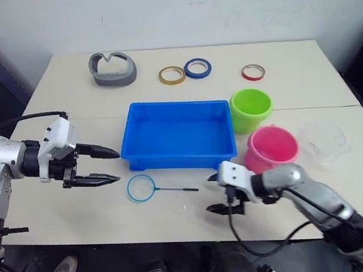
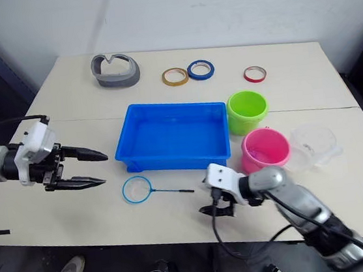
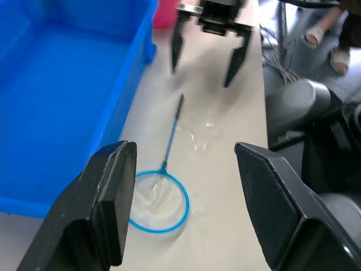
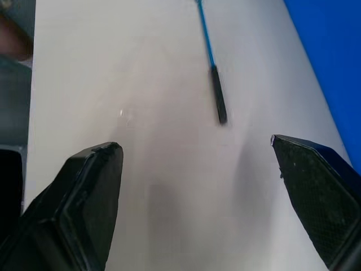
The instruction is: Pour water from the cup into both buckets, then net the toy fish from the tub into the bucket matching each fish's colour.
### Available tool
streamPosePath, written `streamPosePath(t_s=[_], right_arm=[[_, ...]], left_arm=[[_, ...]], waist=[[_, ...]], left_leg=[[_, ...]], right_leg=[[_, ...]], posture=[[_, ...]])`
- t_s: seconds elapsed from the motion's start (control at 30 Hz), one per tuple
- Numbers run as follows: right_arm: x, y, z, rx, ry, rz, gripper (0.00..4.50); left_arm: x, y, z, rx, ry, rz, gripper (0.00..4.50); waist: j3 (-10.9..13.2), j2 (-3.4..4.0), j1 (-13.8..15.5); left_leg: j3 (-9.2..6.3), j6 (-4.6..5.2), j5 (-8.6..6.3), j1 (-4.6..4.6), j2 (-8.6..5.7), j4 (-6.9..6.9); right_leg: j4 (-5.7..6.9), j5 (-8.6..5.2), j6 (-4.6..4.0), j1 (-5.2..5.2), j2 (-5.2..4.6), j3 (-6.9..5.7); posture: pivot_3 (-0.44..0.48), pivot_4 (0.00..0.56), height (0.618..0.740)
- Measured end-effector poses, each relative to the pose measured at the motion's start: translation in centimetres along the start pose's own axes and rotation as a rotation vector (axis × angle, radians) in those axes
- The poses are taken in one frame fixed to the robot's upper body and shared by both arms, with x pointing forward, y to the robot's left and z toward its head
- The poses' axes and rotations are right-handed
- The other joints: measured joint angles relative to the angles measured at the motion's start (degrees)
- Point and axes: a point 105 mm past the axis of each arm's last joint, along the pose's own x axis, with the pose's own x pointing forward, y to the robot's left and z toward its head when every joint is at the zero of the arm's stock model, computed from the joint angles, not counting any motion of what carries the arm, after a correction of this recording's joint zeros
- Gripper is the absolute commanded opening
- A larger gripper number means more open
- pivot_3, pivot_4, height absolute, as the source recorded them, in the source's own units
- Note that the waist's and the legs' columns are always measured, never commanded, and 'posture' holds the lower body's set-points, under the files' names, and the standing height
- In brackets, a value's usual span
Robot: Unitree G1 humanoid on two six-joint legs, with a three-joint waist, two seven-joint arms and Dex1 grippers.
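Two open, empty grippers flank the net (image 1: pixel 141 188) lying on the table (image 1: pixel 68 116) just before the blue tub (image 1: pixel 177 133): left gripper (image 1: pixel 103 165) beyond its hoop, right gripper (image 1: pixel 217 193) near its handle tip. Light and flimsy; best grasped by the stiff dark handle (image 4: pixel 218 101). Left wrist view most clearly reveals spilled water (image 3: pixel 204 132) beside it.
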Motion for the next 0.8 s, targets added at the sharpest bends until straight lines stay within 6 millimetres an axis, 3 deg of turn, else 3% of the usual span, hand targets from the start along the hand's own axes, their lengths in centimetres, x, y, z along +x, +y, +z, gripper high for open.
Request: streamPosePath(t_s=[0.07, 0.17, 0.27, 0.33, 0.43, 0.6, 0.8], right_arm=[[-2.0, 0.5, 1.2, 0.018, -0.032, -0.004, 4.44], [-4.1, 1.5, 2.6, 0.09, -0.098, -0.005, 4.44], [-5.1, 2.3, 2.1, 0.18, -0.107, -0.016, 4.44], [-5.7, 2.8, 1.5, 0.217, -0.102, -0.05, 4.44], [-6.1, 4.3, -2.4, 0.359, -0.031, -0.108, 4.44], [-7.2, 4.1, -4.8, 0.359, -0.025, -0.237, 4.44], [-7.7, 4.4, -6.2, 0.338, -0.02, -0.269, 4.44]], left_arm=[[-0.3, 0.5, -0.3, -0.042, -0.003, 0.067, 3.08], [-0.4, 0.5, -2.6, -0.158, 0.029, 0.172, 3.08], [-0.3, 0.4, -4.8, -0.255, 0.025, 0.26, 3.08], [-0.6, 0.4, -5.7, -0.273, -0.011, 0.349, 3.08], [-1.5, -1.4, -10.2, -0.411, -0.018, 0.506, 3.08], [-2.7, -4.6, -14.0, -0.534, 0.021, 0.622, 3.08], [-3.8, -5.3, -14.2, -0.532, 0.028, 0.694, 3.08]], waist=[[0.0, 0.0, -0.2], [0.0, 0.0, -0.3], [0.0, -0.01, -0.1], [0.0, 0.01, 0.1], [-0.1, 0.04, 0.1], [-0.2, -0.25, 0.2], [-0.2, -0.24, 0.3]], left_leg=[[0.0, -0.01, 0.0, 0.09, 0.01, -0.03], [-0.05, -0.04, 0.01, 0.23, 0.02, -0.15], [-0.24, -0.02, 0.01, 0.29, 0.03, -0.19], [-0.35, 0.08, -0.04, 0.35, 0.0, -0.29], [-0.29, 0.19, -0.14, 0.63, -0.04, -0.78], [-0.33, 0.4, -0.26, 0.78, -0.03, -0.87], [-0.45, 0.51, -0.35, 1.41, -0.03, -1.06]], right_leg=[[0.0, 0.0, 0.01, 0.08, 0.01, 0.0], [-0.05, 0.0, 0.01, 0.2, 0.02, -0.01], [-0.28, 0.0, 0.01, 0.43, 0.02, -0.15], [-0.56, 0.05, 0.08, 0.67, -0.04, -0.25], [-0.99, 0.01, 0.14, 0.94, -0.08, -0.25], [-1.09, 0.02, 0.15, 1.07, -0.08, -0.28], [-1.38, 0.03, 0.13, 1.87, -0.06, -0.38]], posture=[[0.0, 0.15, 0.693], [0.0, 0.15, 0.693], [0.0, 0.15, 0.693], [0.0, 0.15, 0.693], [0.0, 0.15, 0.693], [0.0, 0.15, 0.693], [0.0, 0.15, 0.693]])
